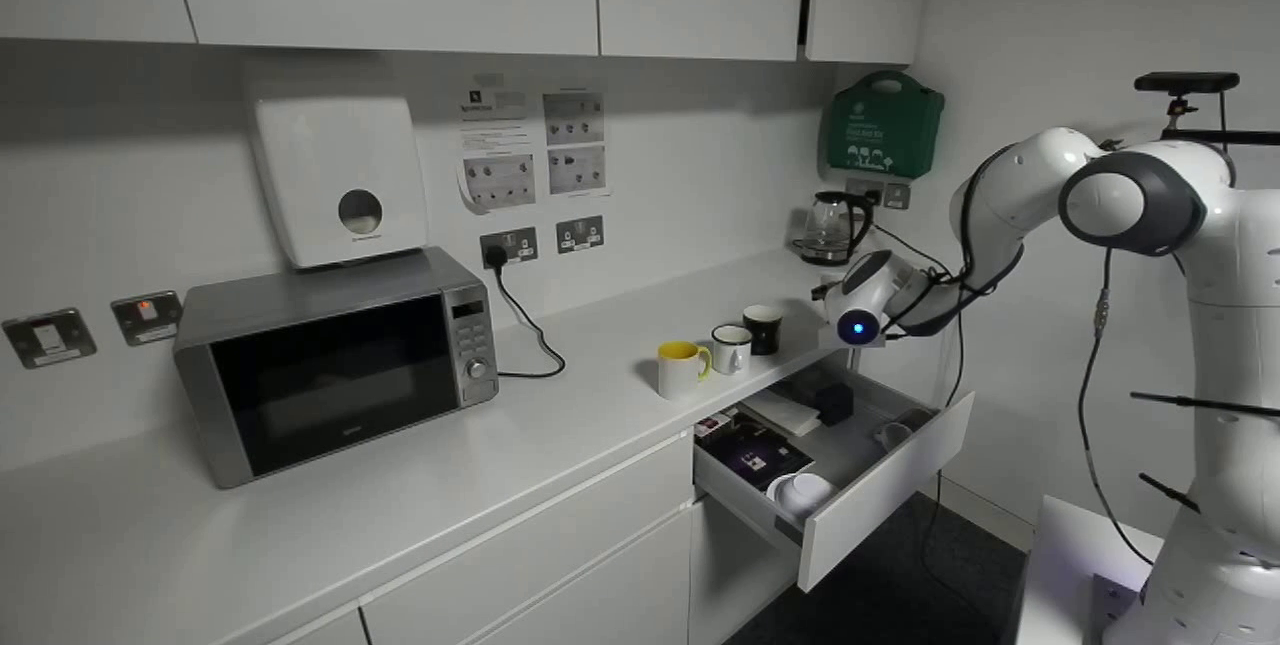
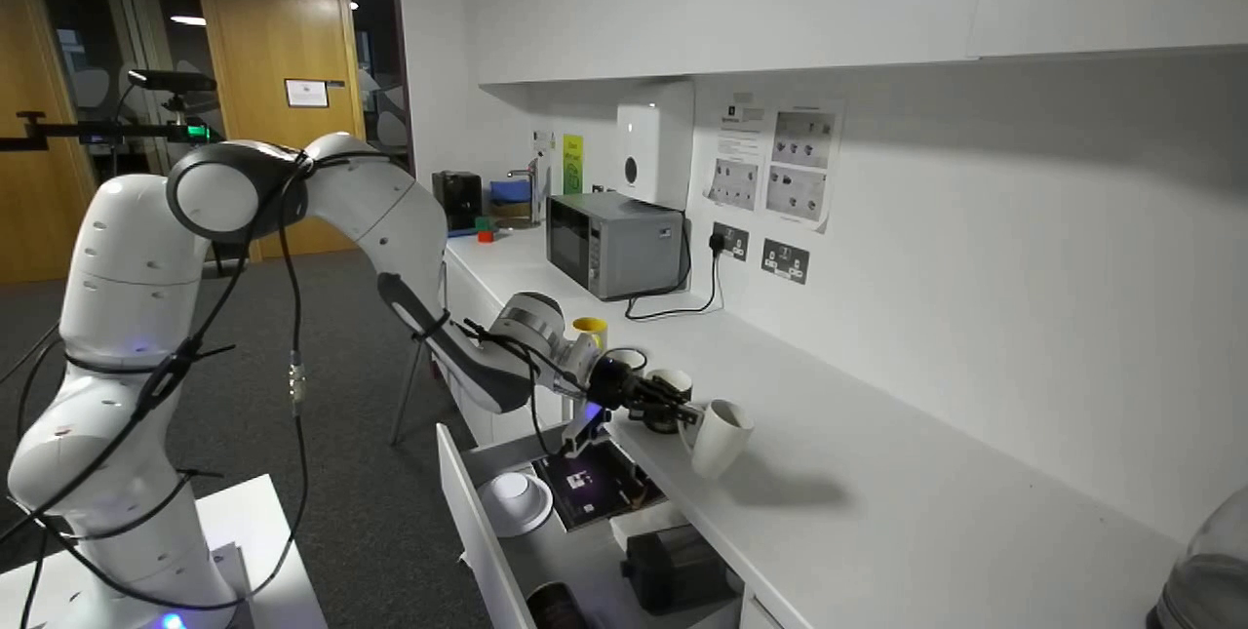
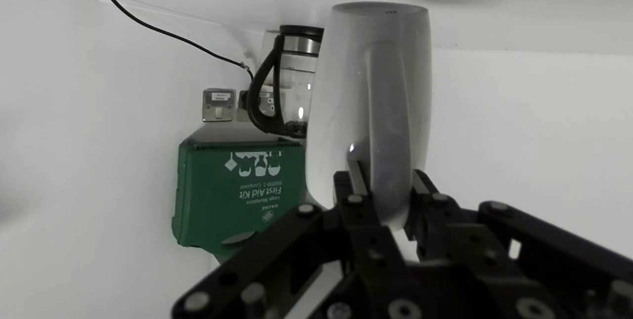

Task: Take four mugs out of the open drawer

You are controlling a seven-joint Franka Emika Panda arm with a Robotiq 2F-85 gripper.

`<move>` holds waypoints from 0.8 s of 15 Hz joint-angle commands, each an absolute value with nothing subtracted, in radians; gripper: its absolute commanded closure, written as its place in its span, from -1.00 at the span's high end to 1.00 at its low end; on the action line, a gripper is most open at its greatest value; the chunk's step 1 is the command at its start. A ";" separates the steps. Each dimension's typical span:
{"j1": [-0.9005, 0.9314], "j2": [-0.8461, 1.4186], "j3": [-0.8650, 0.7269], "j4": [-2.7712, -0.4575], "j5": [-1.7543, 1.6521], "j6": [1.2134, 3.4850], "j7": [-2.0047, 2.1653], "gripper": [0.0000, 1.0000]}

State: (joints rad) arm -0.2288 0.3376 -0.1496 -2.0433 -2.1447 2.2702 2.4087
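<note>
Three mugs (image 1: pixel 677 375) stand on the countertop (image 1: pixel 560 415) in an exterior view. Over it in an exterior view, a white mug (image 2: pixel 723 442) leans, rim toward one o'clock. In the wrist view, the gripper (image 3: pixel 384 183) clamps its handle (image 3: pixel 389 126), long axis twelve-to-six.

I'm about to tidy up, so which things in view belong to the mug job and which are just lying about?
For the job:
tall white mug, held by the end effector
yellow-lined mug
black-rimmed white mug
black mug
open drawer

Not part of it:
microwave
kettle
first aid kit
</note>
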 commanded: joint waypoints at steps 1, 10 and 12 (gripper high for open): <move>-0.248 0.336 -0.133 -2.031 -2.258 2.290 2.481 -0.90; -0.278 0.360 -0.122 -2.019 -2.405 2.380 2.643 -0.90; -0.343 0.351 -0.047 -1.997 -2.383 2.399 2.600 -0.90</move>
